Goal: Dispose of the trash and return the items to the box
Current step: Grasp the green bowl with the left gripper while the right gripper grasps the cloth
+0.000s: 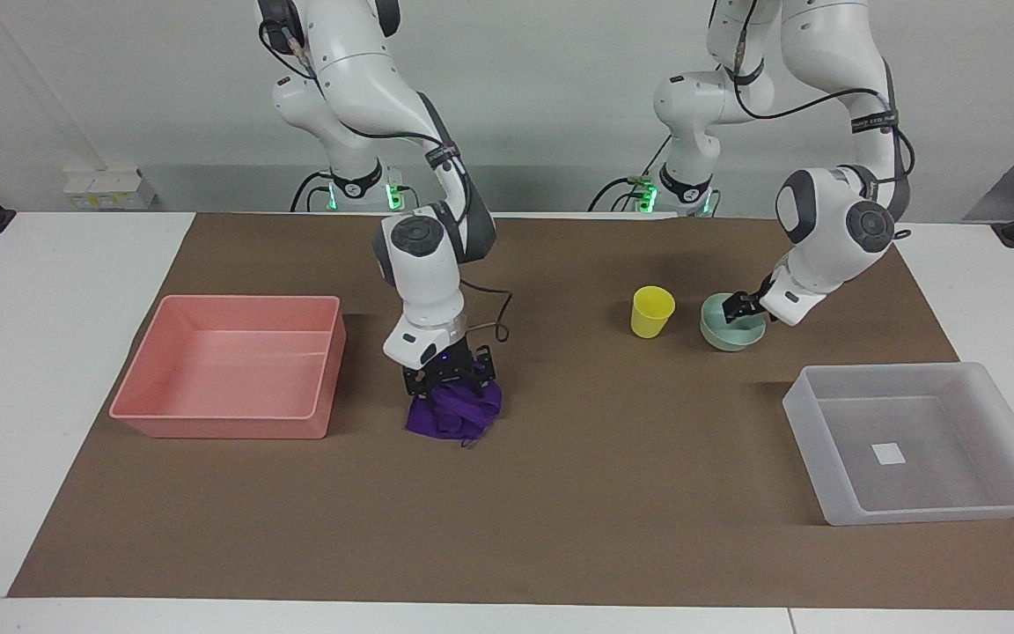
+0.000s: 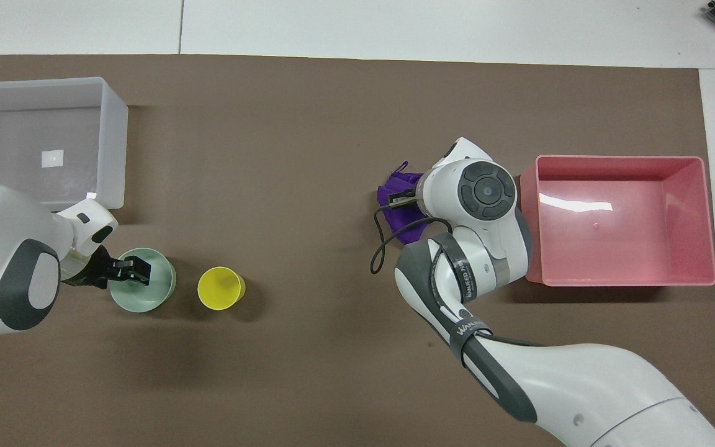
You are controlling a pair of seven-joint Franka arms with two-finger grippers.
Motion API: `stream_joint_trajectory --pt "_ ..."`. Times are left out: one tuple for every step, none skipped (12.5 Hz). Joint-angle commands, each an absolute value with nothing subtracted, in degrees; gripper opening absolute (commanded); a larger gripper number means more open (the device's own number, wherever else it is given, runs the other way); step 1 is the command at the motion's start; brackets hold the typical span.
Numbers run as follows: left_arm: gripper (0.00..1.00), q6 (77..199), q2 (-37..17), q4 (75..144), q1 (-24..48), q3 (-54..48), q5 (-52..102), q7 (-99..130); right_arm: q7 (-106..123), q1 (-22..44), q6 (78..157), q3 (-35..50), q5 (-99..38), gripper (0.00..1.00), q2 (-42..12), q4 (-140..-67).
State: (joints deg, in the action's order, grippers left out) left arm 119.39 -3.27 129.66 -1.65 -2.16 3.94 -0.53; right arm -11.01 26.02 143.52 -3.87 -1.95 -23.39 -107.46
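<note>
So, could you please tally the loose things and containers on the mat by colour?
Purple: 1, the cloth
Yellow: 1, the cup
Mint green: 1, the bowl
Pink: 1, the tray
Translucent white: 1, the bin
Total: 5
</note>
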Motion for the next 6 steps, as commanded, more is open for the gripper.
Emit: stream_joint_trajectory --pt "0.05 120.15 -4.12 129.82 -1.32 -1.58 5.01 -0.88 -8.7 25.22 143.7 -3.78 -2.9 0.03 -23.03 -108.19" --pt "0.0 119.89 -4.3 129.55 -1.41 -1.58 5.01 -0.97 -9.31 25.31 143.35 -3.78 -2.9 0.0 -22.94 -108.11" --pt "0.0 118.49 -4.22 128.33 -1.58 -1.58 5.01 -1.05 -10.62 25.92 142.91 -3.78 -2.99 0.0 -22.85 -107.93" --pt "0.0 115.43 -4.22 126.15 -1.67 -1.5 5.01 -1.05 -11.77 25.93 142.74 -3.78 -2.99 0.0 -22.76 -107.84" --pt "0.0 112.7 -4.22 124.21 -1.76 -1.49 5.01 -1.14 -12.65 25.93 141.69 -3.78 -2.99 0.0 -22.42 -107.49" --pt "0.0 110.15 -4.13 122.01 -1.93 -1.49 5.1 -1.06 -14.05 26.01 139.16 -3.87 -2.99 0.0 -22.06 -106.27"
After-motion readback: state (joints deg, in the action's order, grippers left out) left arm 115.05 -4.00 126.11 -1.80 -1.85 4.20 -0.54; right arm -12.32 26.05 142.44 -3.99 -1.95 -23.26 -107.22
